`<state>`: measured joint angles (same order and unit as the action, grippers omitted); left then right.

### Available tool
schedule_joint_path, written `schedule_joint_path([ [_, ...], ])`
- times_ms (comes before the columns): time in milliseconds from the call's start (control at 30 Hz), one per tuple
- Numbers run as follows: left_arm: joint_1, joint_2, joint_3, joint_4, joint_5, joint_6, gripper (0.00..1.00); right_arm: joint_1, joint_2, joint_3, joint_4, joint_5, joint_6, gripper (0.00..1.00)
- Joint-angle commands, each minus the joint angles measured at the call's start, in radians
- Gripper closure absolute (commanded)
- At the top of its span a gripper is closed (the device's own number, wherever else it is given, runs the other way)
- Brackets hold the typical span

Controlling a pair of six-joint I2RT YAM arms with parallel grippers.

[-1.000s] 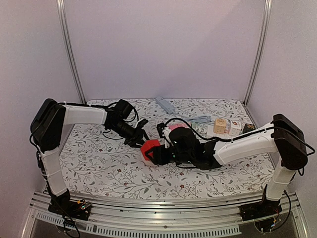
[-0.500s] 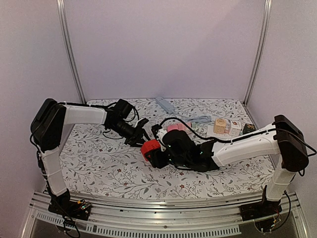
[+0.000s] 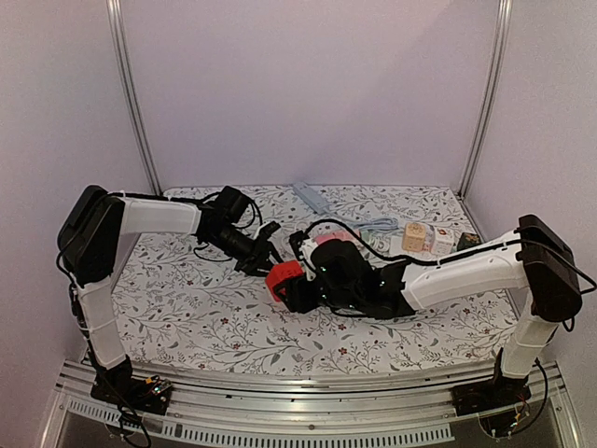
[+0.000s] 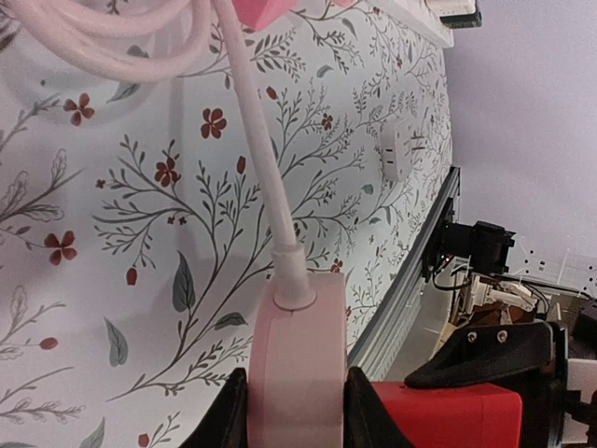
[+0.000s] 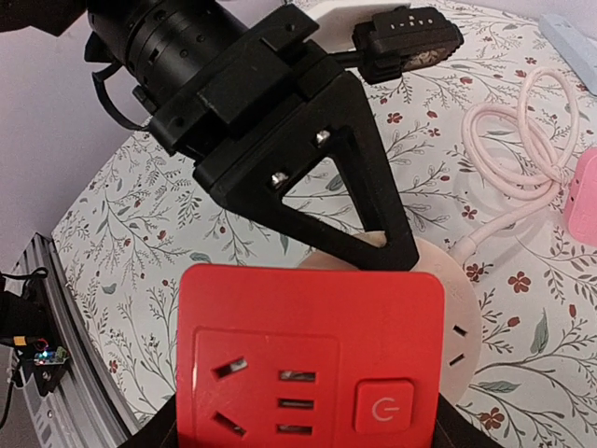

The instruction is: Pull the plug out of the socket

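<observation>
The socket [image 5: 308, 345] is a red cube with outlet slots and a power button on its face. My right gripper [image 5: 308, 431] is shut on its two sides. Right behind it lies the plug [image 5: 459, 308], a round pale-pink body with a pink cable [image 4: 252, 140]. My left gripper [image 4: 297, 403] is shut on the plug [image 4: 298, 355], one black finger on each side. The socket [image 4: 448, 415] sits just right of that grip. From above, the socket [image 3: 284, 278] and left gripper [image 3: 264, 257] meet mid-table. The plug's pins are not in the socket.
The pink cable coils [image 5: 522, 140] toward a pink block [image 5: 583, 191]. A white power strip [image 3: 310, 196] lies at the back and small boxes [image 3: 415, 236] at the right. A white adapter [image 4: 396, 149] lies near the table's front rail [image 3: 280, 411].
The right gripper has turned slightly, keeping the red socket in about the same place in the top view. The left arm has stayed in place.
</observation>
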<state>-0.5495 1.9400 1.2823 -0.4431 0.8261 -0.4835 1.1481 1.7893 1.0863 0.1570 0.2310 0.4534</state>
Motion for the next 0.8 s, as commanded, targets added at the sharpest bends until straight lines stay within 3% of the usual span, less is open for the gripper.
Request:
schedule_joint_path([
  [0,-0.018,-0.02,0.0,-0.044,0.071,0.025,0.76,-0.093,-0.035,-0.04,0.074,-0.003,0.066,0.76],
  [400,-0.024,-0.041,-0.001,-0.033,0.078,0.037,0.77,-0.149,0.004,-0.078,0.186,-0.143,0.187,0.77],
  [767,-0.019,-0.031,0.002,-0.038,0.071,0.03,0.77,-0.151,-0.005,-0.082,0.187,-0.143,0.161,0.78],
])
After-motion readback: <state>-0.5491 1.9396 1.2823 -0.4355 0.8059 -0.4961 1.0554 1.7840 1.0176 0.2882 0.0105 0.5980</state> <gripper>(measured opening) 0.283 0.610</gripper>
